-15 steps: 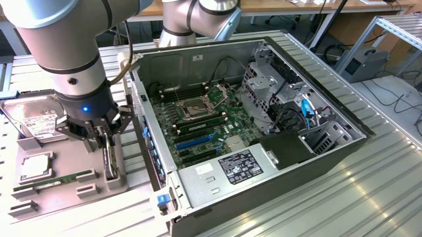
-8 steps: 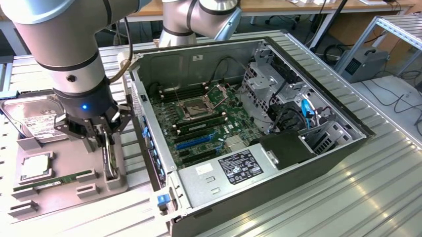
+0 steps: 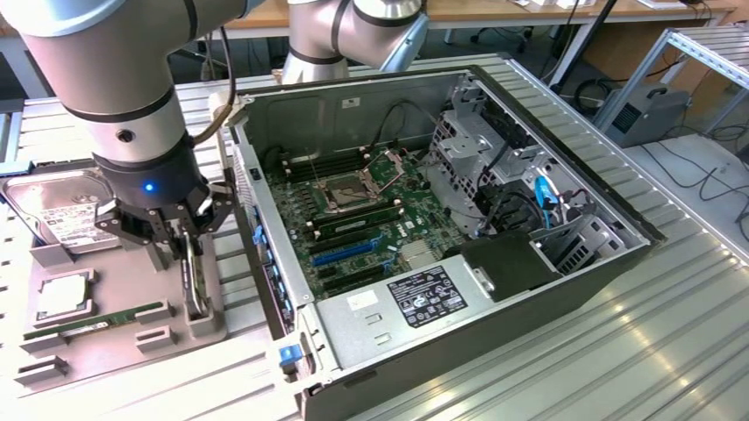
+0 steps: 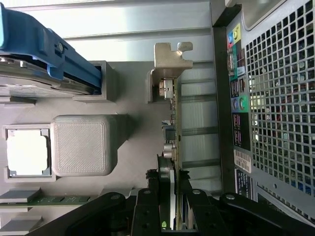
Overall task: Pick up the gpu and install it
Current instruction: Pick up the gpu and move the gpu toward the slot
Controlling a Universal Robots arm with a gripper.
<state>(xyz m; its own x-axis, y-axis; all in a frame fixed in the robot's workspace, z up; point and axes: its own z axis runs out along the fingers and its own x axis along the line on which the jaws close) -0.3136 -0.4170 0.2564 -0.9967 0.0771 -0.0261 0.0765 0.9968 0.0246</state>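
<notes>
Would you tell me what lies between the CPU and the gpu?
A raised grey block stands between CPU and gpu, in the wrist view.

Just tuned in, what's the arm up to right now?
The gripper is down over the grey tray at the exterior view's left, shut on the gpu. The card stands on edge, its bracket end next to a tray post. Whether it has come clear of its holder I cannot tell. The open case sits right beside the tray, and the blue slots on its board look unfilled, so the gpu is not installed yet.
</notes>
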